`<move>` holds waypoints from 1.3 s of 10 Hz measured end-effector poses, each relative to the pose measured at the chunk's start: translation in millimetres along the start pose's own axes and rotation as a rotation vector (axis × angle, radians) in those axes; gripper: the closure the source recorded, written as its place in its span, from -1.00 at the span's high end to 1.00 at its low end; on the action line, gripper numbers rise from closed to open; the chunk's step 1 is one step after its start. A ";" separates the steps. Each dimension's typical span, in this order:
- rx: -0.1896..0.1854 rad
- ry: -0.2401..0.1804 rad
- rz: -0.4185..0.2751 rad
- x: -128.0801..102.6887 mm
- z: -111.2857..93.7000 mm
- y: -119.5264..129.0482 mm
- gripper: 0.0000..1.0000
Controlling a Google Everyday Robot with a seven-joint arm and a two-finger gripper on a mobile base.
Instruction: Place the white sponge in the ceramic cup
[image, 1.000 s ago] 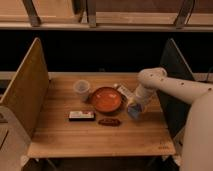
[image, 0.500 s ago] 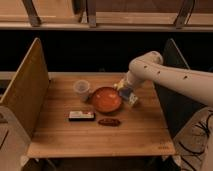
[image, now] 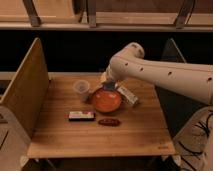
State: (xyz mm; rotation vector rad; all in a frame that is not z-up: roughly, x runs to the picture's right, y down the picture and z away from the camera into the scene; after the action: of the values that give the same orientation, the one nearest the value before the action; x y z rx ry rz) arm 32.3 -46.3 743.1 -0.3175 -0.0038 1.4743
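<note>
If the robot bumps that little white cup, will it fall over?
Maybe. The ceramic cup stands upright and looks small, so a nudge near its rim could tip it. It is round, so once down it would probably roll. The gripper, shut on the white sponge above the orange bowl, hangs close by.

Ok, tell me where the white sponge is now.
In the camera view, the white sponge is pinched in the shut gripper over the back rim of the orange bowl, mid-table, with the ceramic cup just to its left in the picture.
</note>
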 end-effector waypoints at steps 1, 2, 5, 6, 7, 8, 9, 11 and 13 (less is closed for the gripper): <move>-0.002 0.001 -0.001 0.0 0.1 1.5 -1.00; -0.006 0.001 -0.005 0.2 0.6 4.6 -1.00; 0.007 -0.057 -0.057 -24.0 -4.8 7.8 -1.00; 0.004 -0.088 -0.102 -38.4 -4.6 18.7 -1.00; -0.011 -0.126 -0.168 -56.4 -1.5 41.6 -1.00; -0.038 -0.139 -0.213 -64.2 6.5 63.6 -1.00; -0.059 -0.140 -0.238 -66.6 14.0 78.4 -1.00; -0.107 -0.114 -0.303 -66.1 45.1 118.1 -1.00; -0.112 -0.072 -0.336 -66.4 75.5 128.0 -1.00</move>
State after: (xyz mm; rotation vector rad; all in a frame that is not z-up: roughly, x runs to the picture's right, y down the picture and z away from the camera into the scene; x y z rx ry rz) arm -114.2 -87.4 800.9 -0.3360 -0.1898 1.1527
